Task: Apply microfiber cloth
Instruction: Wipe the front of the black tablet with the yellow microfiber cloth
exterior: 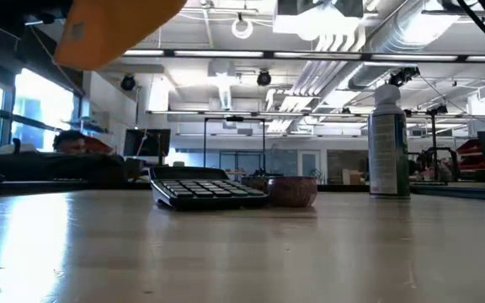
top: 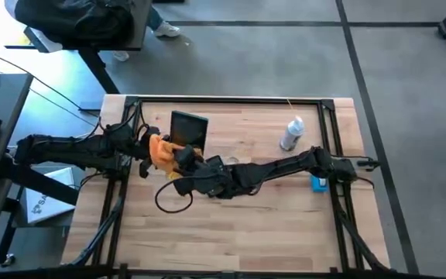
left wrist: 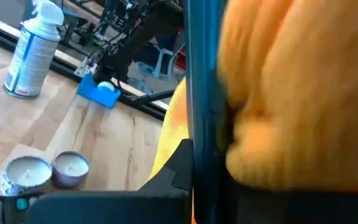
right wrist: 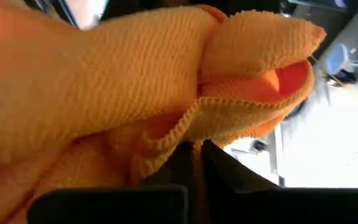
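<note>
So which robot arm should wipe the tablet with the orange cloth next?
Probably the right. The left gripper holds the tablet with the microfiber cloth bunched against it. The right gripper holds the cloth, stretched far across the table.

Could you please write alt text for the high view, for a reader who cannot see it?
Both grippers, left gripper and right gripper, meet at a bunched orange microfiber cloth beside a black tablet held over a wooden table. A spray can stands farther right.

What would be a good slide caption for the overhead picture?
Both grippers, left and right, meet at an orange cloth beside a tablet held over the table.
</note>
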